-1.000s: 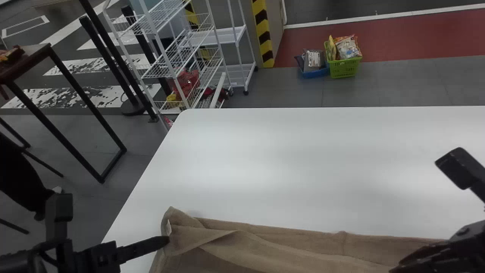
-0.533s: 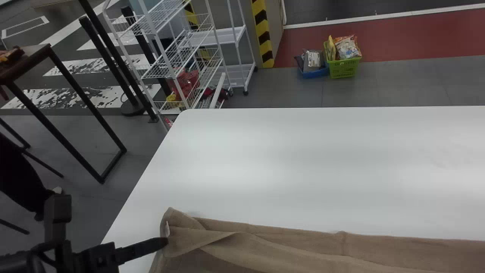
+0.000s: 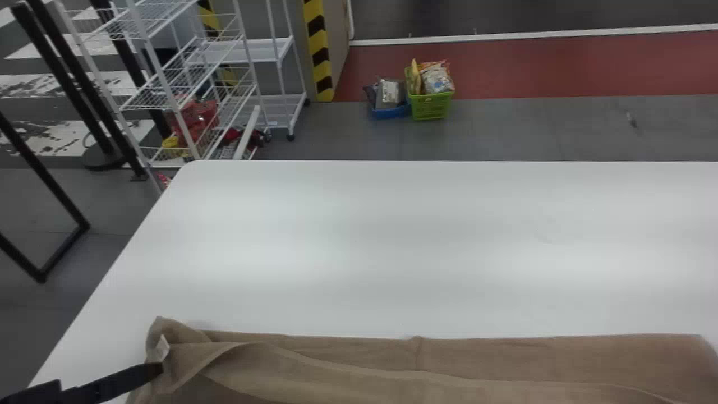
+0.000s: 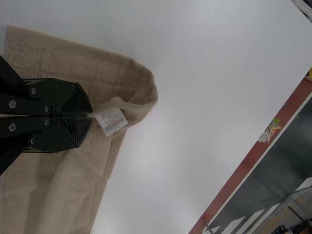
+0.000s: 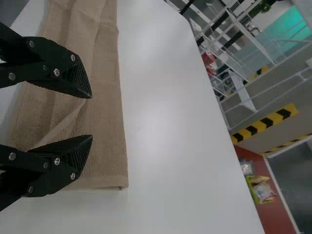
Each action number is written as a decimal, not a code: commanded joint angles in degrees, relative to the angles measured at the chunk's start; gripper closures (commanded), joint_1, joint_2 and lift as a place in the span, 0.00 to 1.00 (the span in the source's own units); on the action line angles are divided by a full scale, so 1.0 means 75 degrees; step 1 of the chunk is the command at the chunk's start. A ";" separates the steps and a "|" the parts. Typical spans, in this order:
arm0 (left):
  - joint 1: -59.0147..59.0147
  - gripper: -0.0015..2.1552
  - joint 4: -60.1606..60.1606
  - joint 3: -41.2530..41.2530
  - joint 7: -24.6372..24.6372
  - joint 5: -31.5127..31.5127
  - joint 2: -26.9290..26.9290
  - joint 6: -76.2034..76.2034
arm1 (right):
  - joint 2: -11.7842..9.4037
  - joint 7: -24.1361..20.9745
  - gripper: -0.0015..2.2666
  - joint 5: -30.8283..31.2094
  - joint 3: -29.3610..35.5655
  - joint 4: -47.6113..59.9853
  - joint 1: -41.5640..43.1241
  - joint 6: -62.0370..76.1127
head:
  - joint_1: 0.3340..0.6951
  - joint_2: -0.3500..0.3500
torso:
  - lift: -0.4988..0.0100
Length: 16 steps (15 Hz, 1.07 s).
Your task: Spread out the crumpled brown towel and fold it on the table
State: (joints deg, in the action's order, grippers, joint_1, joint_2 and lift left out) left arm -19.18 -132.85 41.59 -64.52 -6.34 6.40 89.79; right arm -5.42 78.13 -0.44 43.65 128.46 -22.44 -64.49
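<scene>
L gripper (image 3: 157, 370) is at L end of towel (image 3: 359, 356) on tbl (image 3: 392, 241).

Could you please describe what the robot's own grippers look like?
The left gripper and the right gripper look alike: black, with flat bars, small round silvery screw heads and wedge-shaped fingers narrowing to the tips. Fine ridges line the inner finger faces on the right one.

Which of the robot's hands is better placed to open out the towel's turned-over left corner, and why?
Left, I'd judge: the left hand is closed on the towel at that corner, beside the white label. The right hand is open above the towel's other end.
</scene>
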 commanded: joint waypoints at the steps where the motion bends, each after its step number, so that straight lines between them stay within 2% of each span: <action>1: -0.0009 0.72 0.0089 0.0068 0.0013 0.0095 -0.0021 0.0032 | 0.0324 0.0025 0.30 -0.1137 0.0976 -0.0616 -0.0078 0.0823 | 1.00 0.61 | 0.73; 4: -0.0009 0.72 0.0136 0.0150 -0.0011 0.0130 -0.0021 0.0032 | 0.0383 0.0025 0.30 -0.1477 0.1480 -0.1003 -0.0102 0.0870 | 1.00 0.49 | 0.73; 8: -0.0021 0.72 0.0335 0.0325 -0.0034 0.0177 -0.0009 0.0032 | 0.0312 0.0025 0.30 -0.1594 0.1703 -0.1542 -0.0313 0.1198 | 1.00 0.44 | 0.73; 11: -0.0021 0.72 0.0382 0.0325 -0.0011 0.0177 -0.0009 0.0032 | 0.0277 0.0025 0.30 -0.1442 0.1504 -0.1811 -0.0383 0.1198 | 1.00 0.42 | 0.73; 16: -0.0033 0.72 0.0534 0.0325 -0.0034 0.0177 0.0014 0.0032 | 0.0289 0.0025 0.30 -0.1266 0.1129 -0.2057 -0.0371 0.1198 | 1.00 0.46 | 0.73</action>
State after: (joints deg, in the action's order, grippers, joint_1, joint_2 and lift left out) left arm -19.38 -129.07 44.03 -64.70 -5.01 6.46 89.79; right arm -3.34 78.13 -10.04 52.84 113.26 -25.26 -55.46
